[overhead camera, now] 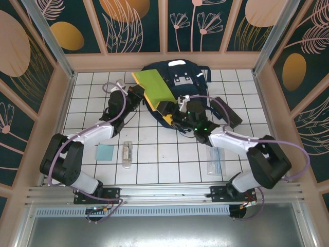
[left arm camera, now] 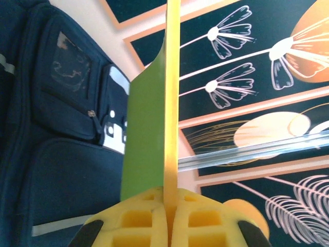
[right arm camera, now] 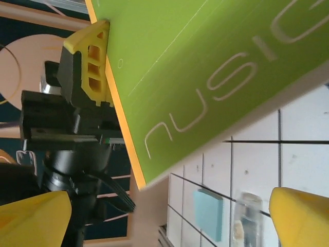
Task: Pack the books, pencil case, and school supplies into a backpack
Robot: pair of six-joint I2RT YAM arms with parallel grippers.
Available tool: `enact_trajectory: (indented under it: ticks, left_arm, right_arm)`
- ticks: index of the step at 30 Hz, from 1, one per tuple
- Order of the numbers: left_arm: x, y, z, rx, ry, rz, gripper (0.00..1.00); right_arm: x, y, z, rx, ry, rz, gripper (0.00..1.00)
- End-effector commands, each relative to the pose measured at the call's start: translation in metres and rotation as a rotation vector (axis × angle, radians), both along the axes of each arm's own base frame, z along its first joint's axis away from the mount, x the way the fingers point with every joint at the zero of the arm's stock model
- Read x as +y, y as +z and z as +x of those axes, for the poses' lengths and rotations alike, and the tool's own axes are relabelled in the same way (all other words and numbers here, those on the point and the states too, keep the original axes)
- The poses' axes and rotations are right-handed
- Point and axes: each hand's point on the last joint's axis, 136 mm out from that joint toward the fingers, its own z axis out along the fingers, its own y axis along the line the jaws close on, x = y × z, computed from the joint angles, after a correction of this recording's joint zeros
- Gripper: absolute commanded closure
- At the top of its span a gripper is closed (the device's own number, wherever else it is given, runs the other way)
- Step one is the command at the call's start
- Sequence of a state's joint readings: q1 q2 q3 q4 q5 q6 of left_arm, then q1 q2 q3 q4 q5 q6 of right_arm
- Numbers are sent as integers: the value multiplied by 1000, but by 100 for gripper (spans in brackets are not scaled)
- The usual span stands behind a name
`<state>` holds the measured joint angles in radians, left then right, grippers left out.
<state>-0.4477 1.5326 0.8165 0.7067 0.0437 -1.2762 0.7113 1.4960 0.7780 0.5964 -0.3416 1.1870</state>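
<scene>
Navy fabric backpack (overhead camera: 177,69): count 1. Top centre of the overhead view, lying flat on the white tiled table (overhead camera: 169,154).
Green book (overhead camera: 151,84): count 1. Upper centre-left of the overhead view, overlapping the backpack's left edge. Pale lettering shows on its cover in the right wrist view.
Orange-yellow spine (overhead camera: 154,102): part of the green book. Runs along that book's lower edge. The left wrist view shows it as a thin yellow edge running up the middle of the frame.
Books total: 1, tilted off the table.
Left gripper (left arm camera: 167,208): clenched on the green book's orange-yellow spine edge, pads tight to it.
Right gripper (overhead camera: 177,112): released, jaws spread wide. Just right of the book's lower corner, over the lower part of the backpack, holding nothing.
Black pencil case (overhead camera: 226,110): count 1. Right of centre on the tiles, beside the right arm, apart from the backpack.
Clear plastic sleeve (overhead camera: 216,162): count 1. Lower right on the tiles, bluish contents.
Small clear packet (overhead camera: 127,153): count 1. Lower left of centre on the tiles.
Pale-teal card (overhead camera: 105,153): count 1. Just left of the packet, not touching it.
Loose items on the tiles: 4.
</scene>
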Motion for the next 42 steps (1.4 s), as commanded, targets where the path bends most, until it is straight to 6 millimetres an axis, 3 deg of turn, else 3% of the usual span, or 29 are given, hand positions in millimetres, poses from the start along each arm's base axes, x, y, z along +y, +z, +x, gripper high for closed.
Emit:
enact_trajectory:
  ticks: [1, 5, 8, 11, 13, 17, 18, 19, 22, 24, 27, 34, 39, 42]
  left_arm:
    - [-11, 45, -9, -145, -2, -183, 100]
    - [-19, 41, -19, -138, -28, -237, 100]
    - [-20, 36, -25, -125, -25, -241, 100]
    - [-16, 28, -29, -108, -6, -235, 100]
    - [-14, 24, -30, -96, 2, -226, 100]
    - [-19, 17, -28, -78, -13, -216, 100]
    - [-21, 15, -28, -72, -21, -211, 100]
    - [-23, 15, -27, -75, -32, -202, 93]
    - [-33, 13, -26, -72, -73, -130, 45]
    - [-41, 11, -24, -70, -115, -36, 30]
    - [-54, 7, -24, -85, -184, 86, 26]
    - [-96, -5, -23, -140, -401, 451, 27]
    - [-122, -32, -16, -162, -559, 747, 29]
    - [-136, -52, -10, -172, -645, 897, 30]
  right_arm:
    - [10, 36, 10, -38, -15, 219, 1]
    - [7, 43, 23, -76, -80, 257, 1]
    - [-6, 42, 34, -81, -169, 246, 3]
    - [-20, 39, 40, -78, -248, 236, 12]
    - [-25, 40, 42, -91, -279, 240, 32]
    - [-27, 39, 45, -96, -292, 220, 94]
    - [-29, 38, 46, -97, -296, 211, 100]
    - [-31, 37, 47, -97, -300, 198, 100]
    - [-43, 36, 51, -120, -311, 142, 100]
    - [-61, 33, 55, -134, -334, 74, 100]
    - [-92, 28, 59, -159, -365, -54, 100]
    - [-193, 19, 60, -173, -508, -333, 100]
    - [-262, 12, 47, -123, -612, -446, 100]
    - [-286, 8, 40, -100, -643, -471, 100]
